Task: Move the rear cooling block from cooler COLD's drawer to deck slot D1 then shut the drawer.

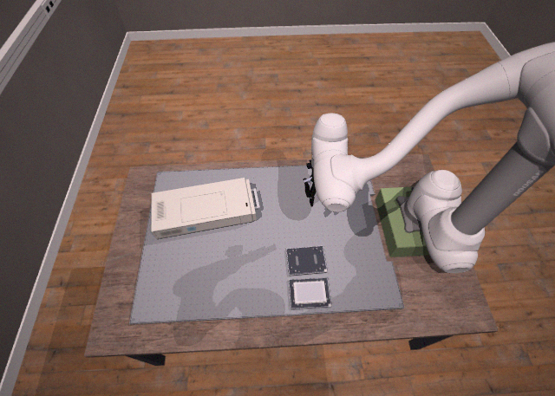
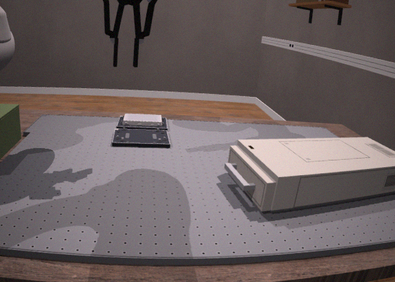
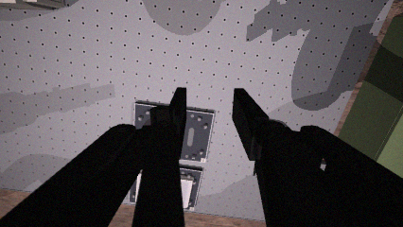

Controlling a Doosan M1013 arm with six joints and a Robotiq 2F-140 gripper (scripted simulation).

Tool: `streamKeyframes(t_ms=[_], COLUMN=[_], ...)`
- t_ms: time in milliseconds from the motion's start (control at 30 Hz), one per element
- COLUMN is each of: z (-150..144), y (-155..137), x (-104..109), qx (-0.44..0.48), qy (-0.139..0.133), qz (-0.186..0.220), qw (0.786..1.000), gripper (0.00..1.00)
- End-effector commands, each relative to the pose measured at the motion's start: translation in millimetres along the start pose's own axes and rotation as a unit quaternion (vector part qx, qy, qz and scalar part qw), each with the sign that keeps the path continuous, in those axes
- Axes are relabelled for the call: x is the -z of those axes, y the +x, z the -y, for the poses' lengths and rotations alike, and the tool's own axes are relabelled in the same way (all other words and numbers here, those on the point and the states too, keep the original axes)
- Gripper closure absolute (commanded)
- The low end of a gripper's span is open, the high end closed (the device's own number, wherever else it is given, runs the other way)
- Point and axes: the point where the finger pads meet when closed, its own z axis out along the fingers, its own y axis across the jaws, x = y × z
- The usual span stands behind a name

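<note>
- Jaws (image 1: 310, 188) (image 2: 125, 65): one pair, well above the tabletop (image 1: 340, 327) (image 2: 197, 271) (image 3: 16, 200), part-way open with a modest gap. I see nothing between them.
- Cooler COLD (image 1: 201, 208) (image 2: 318, 158) (image 3: 57, 4): one, cream housing, left of the jaws in the top view; only a corner enters the wrist view.
- Drawer (image 2: 247, 173): appears shut, its front face towards the jaws' side. Lamp (image 1: 246, 204) (image 2: 251, 147): dark.
- Rear cooling block: out of sight; I take it to be inside the drawer, behind the front block. Tubes not visible, so I cannot check them.
- Handle (image 1: 256, 198) (image 2: 239, 177): pale bar, long axis across the cooler's length. From the jaws it lies left and lower down; their spread runs roughly across the bar, which I judge useful for hooking or pinching it.
- Slot D1 (image 1: 306, 260) (image 2: 140, 137) (image 3: 199, 137): dark plate, unoccupied. Slot D2 (image 1: 293, 304) (image 2: 164, 123) (image 3: 199, 176): just beyond, bearing a white block (image 1: 310, 292) (image 2: 142, 118) (image 3: 187, 191).
- Next move, my judgement: travel left, descend to the handle, draw the drawer out straight and slowly; a jolt could unseat loose tubes.
</note>
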Motion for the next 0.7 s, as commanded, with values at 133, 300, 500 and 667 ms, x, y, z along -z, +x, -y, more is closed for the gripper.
streamKeyframes(t_ms=[133,300,500,667], z=[0,0,6,14], y=[0,0,5,12], x=[1,1,-3,-8], qx=[-0.003,-0.003,-0.003,-0.003], qy=[0.000,0.000,0.000,0.000], qz=[-0.001,-0.001,-0.001,-0.001], qw=[1.000,1.000,1.000,1.000], gripper=[0.66,0.66,0.66,0.66])
